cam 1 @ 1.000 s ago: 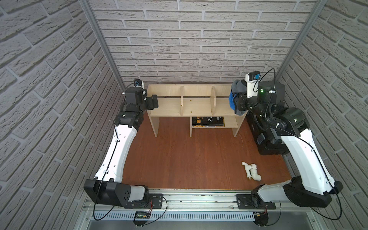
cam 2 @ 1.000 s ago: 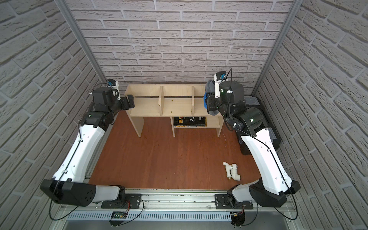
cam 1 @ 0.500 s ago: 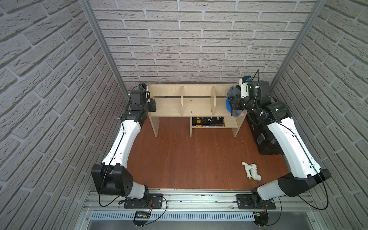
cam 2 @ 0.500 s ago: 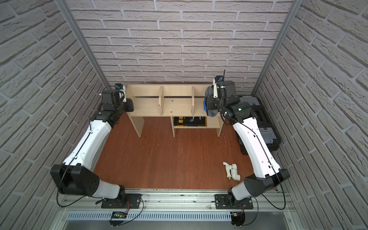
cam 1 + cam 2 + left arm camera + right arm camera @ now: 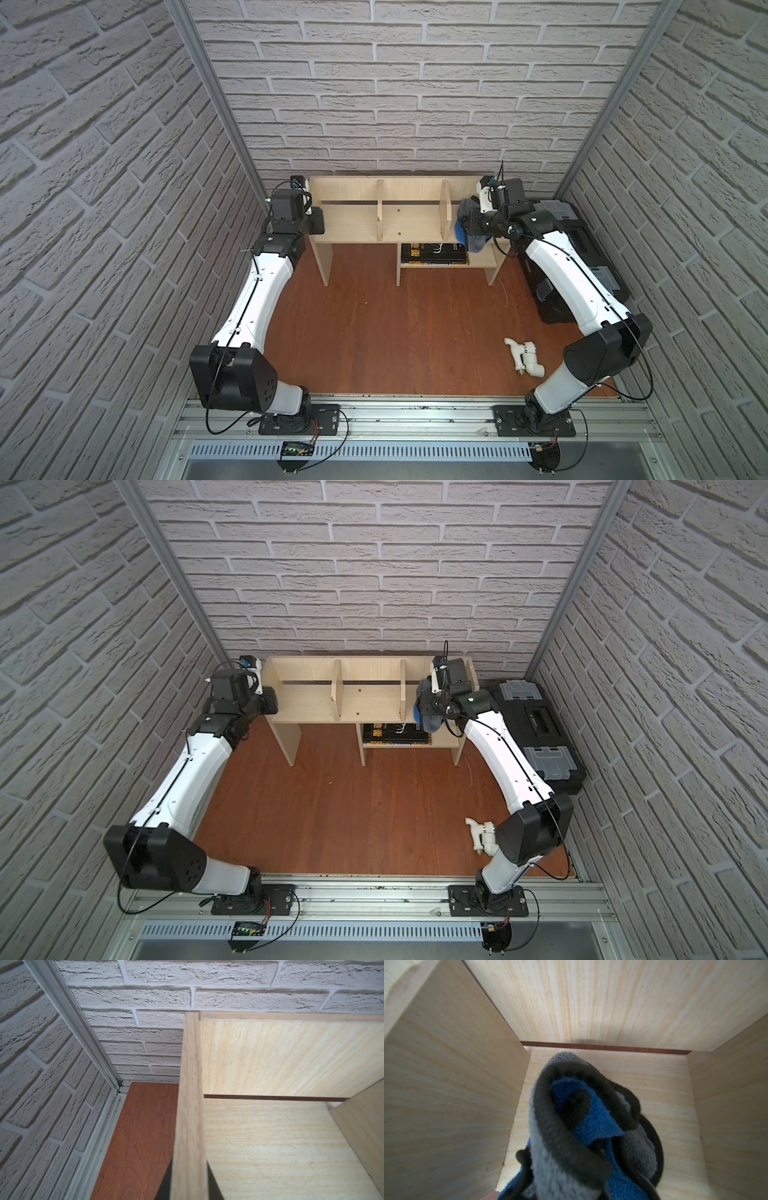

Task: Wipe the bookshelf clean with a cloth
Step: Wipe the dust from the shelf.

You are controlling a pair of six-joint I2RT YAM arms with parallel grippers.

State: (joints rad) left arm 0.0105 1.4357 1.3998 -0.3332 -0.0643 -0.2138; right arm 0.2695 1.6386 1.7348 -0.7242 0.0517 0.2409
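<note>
The light-wood bookshelf [image 5: 399,226] [image 5: 365,704] stands against the back wall. My left gripper [image 5: 318,222] [image 5: 270,702] is shut on the bookshelf's left end panel. In the left wrist view its dark fingers [image 5: 166,1185] press either side of that panel's edge [image 5: 190,1105]. My right gripper [image 5: 473,222] is shut on the cloth [image 5: 467,232] [image 5: 426,712], bunched grey and blue. In the right wrist view the cloth [image 5: 581,1126] hangs just above the floor of the right compartment [image 5: 654,1088] and hides the fingers.
A black toolbox [image 5: 582,249] [image 5: 536,725] sits right of the shelf, close behind my right arm. A dark book [image 5: 432,253] lies on the lower shelf. A white pipe fitting [image 5: 523,357] lies on the red-brown table near my right arm's base. Brick walls close in on three sides.
My left gripper moved in onto the shelf's left end panel and closed on it. My right arm stretched forward, carrying the cloth into the right compartment.
</note>
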